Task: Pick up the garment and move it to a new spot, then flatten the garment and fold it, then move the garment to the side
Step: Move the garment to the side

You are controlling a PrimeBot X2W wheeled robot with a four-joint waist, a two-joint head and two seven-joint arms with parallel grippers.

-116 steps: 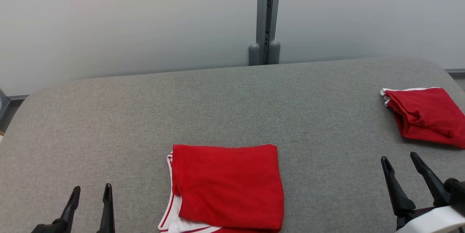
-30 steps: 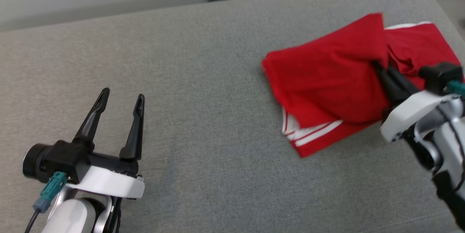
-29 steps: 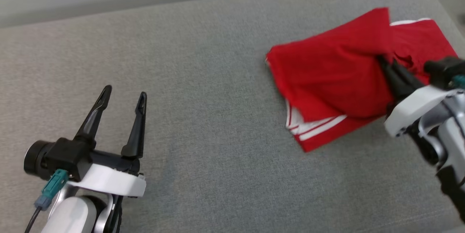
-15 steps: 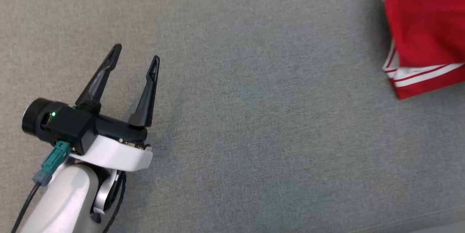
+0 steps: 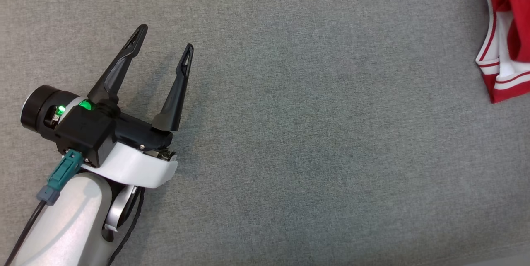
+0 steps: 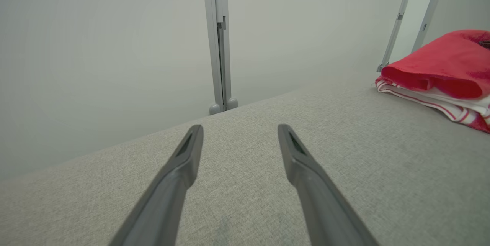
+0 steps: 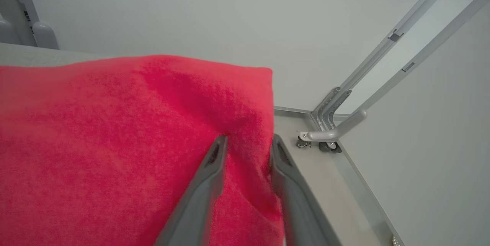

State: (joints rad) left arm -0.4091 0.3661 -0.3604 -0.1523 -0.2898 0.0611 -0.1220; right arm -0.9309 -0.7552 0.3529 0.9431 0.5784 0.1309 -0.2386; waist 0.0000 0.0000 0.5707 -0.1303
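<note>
Fabric, grey and finely woven, covers the table top. The red garment, edged in white bands with thin red stripes, sits at the far right edge of the head view, cut off by the frame. In the left wrist view it reads as a low folded pile. The red layer is uppermost and rolled over at its near edge, with striped white layers beneath, and the pile rests flat on the table.

The left gripper is held over the left part of the table, well apart from the garment, its two dark fingers spread wide and empty. A green light glows on its wrist housing, and a teal connector with a dark cable hangs off the side. Open grey table stretches between this gripper and the garment.

The right gripper is over the garment, near its far corner. Its fingers stand partly apart with a hump of red cloth between them. Whether they pinch that hump or merely straddle it, I cannot tell.

Behind the table stand pale wall panels, joined by a grey upright post with two rounded feet. Past the garment's corner, in the right wrist view, angled metal rails come down to a small caster on the floor.
</note>
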